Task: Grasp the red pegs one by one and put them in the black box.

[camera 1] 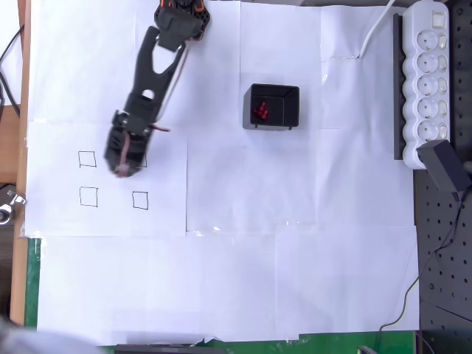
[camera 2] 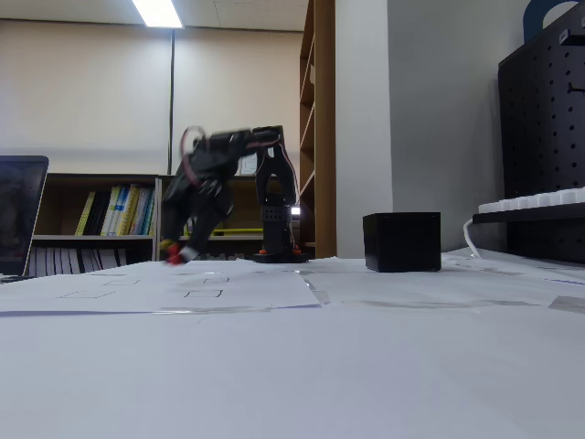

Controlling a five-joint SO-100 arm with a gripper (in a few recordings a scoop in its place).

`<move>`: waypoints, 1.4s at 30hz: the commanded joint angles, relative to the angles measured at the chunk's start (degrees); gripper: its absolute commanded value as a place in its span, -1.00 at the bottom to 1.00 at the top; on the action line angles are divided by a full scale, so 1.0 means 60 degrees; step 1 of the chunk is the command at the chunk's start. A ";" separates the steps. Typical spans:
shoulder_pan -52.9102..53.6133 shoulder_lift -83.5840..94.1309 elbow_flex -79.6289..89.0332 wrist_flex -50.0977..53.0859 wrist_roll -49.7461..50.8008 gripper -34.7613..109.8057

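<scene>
Several red pegs (camera 1: pixel 261 111) already lie clumped in the black box (camera 1: pixel 271 92), which sits at about three o'clock from the gripper (camera 1: pixel 124 169), well apart from it, in the overhead view. The clump is too small and tangled to count surely; it looks like three or four.

Four drawn squares mark the paper at the left: one (camera 1: pixel 87 158) at nine o'clock from the gripper, one (camera 1: pixel 88 196) at about eight o'clock, one (camera 1: pixel 140 200) at about five o'clock, and the fourth mostly hidden beneath the gripper itself. None of the three visible squares holds a peg.

One arm reaches down over that hidden square. In the fixed view the gripper (camera 2: pixel 174 253) is blurred, low and just above the paper, with a reddish smear at its tip. Whether the jaws are spread, closed, or pinching a peg I cannot tell from either view.

Judging from this, the step is either picking or lifting the last peg. To do it well, the tips should straddle the peg squarely and close fully before rising. Then lift clear of the paper, swing toward three o'clock, pass above the box wall, and let go over the middle of the box.

One white power strip (camera 1: pixel 425 81) lies along the right edge, with one black adapter (camera 1: pixel 445 165) at its lower end.
</scene>
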 commanded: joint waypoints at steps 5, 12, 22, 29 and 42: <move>-0.3706 -0.2622 0.1743 0.4351 -0.1904 -0.52; -0.7397 -0.3032 0.1611 0.3809 -0.2754 -0.52; -0.9741 -0.1890 0.1201 0.3457 -0.3281 -0.52; -0.9595 -0.1245 0.0103 0.2739 -0.3252 -0.52; -0.9419 -0.0571 -0.0366 0.2974 -0.2959 -0.31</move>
